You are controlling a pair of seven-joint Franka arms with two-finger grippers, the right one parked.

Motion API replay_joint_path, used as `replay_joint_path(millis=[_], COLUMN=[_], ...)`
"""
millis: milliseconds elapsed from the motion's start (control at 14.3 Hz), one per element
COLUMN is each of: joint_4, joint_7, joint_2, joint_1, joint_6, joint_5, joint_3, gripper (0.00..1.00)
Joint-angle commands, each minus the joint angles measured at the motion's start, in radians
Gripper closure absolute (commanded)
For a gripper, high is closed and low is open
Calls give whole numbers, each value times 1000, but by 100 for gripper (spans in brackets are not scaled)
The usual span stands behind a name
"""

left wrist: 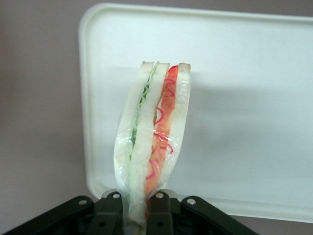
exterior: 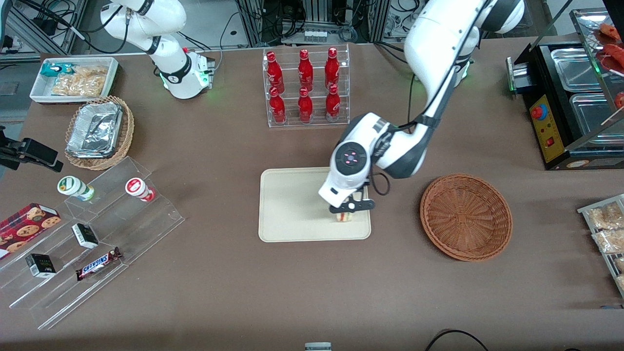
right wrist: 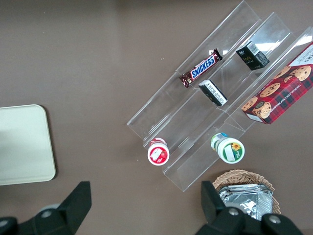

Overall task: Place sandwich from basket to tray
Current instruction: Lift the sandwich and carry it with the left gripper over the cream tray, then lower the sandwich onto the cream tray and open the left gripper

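Over the tray [exterior: 287, 204], at the corner nearest the front camera and closest to the basket [exterior: 466, 217]: gripper [exterior: 352, 206], pointed down and clamped on the sandwich [exterior: 345, 216]. Fingers [left wrist: 159, 210] pinched narrow against both bread faces of the wedge [left wrist: 154, 142]. Held on edge, wrapped in clear film, with green filling in one seam and red and orange in the other. Seen from the wrist camera with the pale tray surface [left wrist: 244, 98] under it; contact between sandwich and tray not possible to tell.

Beside the tray, toward the working arm's end of the table: reddish-brown wicker basket, nothing visible inside. Farther from the front camera than the tray: clear rack of red bottles [exterior: 305, 85]. Toward the parked arm's end: stepped clear display [exterior: 97, 239] carrying a Snickers bar [exterior: 98, 263], two small dark boxes and two round cups, a cookie box [exterior: 27, 224] at its edge, and a lighter wicker basket with foil containers [exterior: 97, 131].
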Motion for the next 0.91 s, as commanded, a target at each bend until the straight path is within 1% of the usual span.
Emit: replay_joint_path(millis=[0,140,280,350,490,560,630,700,770,840], joint_4=[123,142,140,139,139,139,137,134,131,132], joint_7=[-94,-161,-174,-172,-166,-160,-157,-148,-125,-117], joint_2=[82,113,126,129,143,145,146,142,136,128], joint_1=[-38,-63,-70,-70,-70,-70,-69,-64,-63,-63], joint_6=[-24,8,75,82,85,91,108,114,114,106], joint_5=[-15,-15,-15,-15,-28,-29,-29,-28,-29,-25], joint_3=[15,15,15,15,-7,-7,-7,-7,-7,-7], gripper=[88,87,87,87,83,77,60,17,0,0])
